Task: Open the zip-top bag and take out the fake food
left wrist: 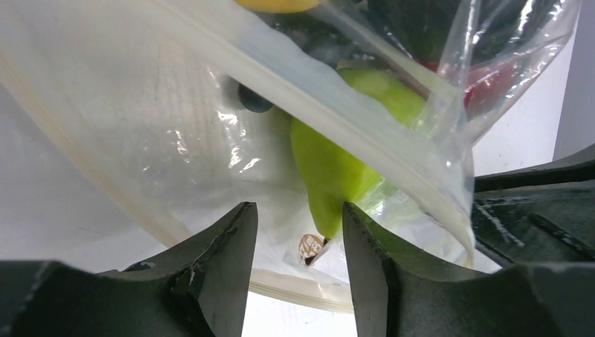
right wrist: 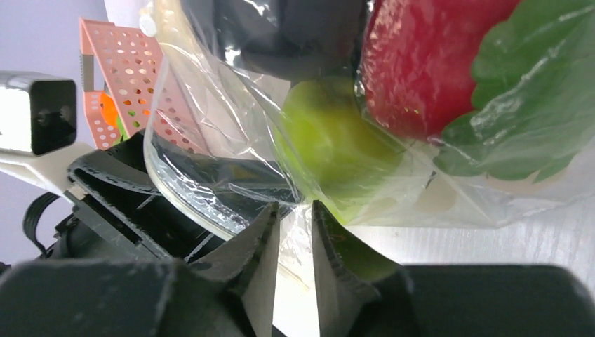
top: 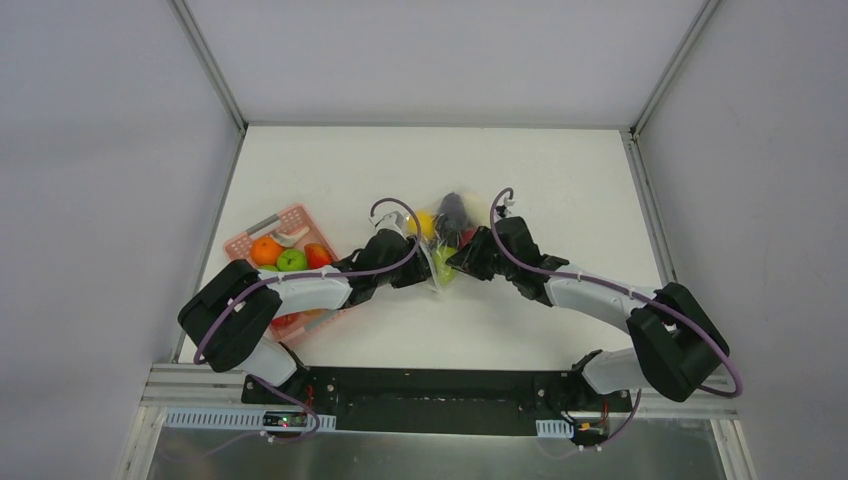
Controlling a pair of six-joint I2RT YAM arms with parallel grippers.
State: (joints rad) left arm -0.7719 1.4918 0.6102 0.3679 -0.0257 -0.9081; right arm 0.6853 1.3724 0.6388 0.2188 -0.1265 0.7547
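One view, right wrist, shows right end effector point(right wrist: 295, 235) open at zip-top bag point(right wrist: 224, 151)

In front of me the clear crinkly plastic zip-top bag point(left wrist: 175, 126) lies mid-table, holding a round yellow fruit point(top: 425, 222), dark purple eggplant point(top: 455, 210), red strawberry point(right wrist: 421, 63) and light-green pear point(left wrist: 337, 161).

Pairs chunky black joint housings with smooth white links on left arm point(top: 300, 292) and right arm point(top: 590, 296); trails purple cables point(top: 300, 277) along both, looped near the wrists; ends in matte black left gripper point(left wrist: 300, 239) and right gripper point(right wrist: 295, 235), fingers point(left wrist: 217, 267) wedge-shaped, edges scuffed pale.
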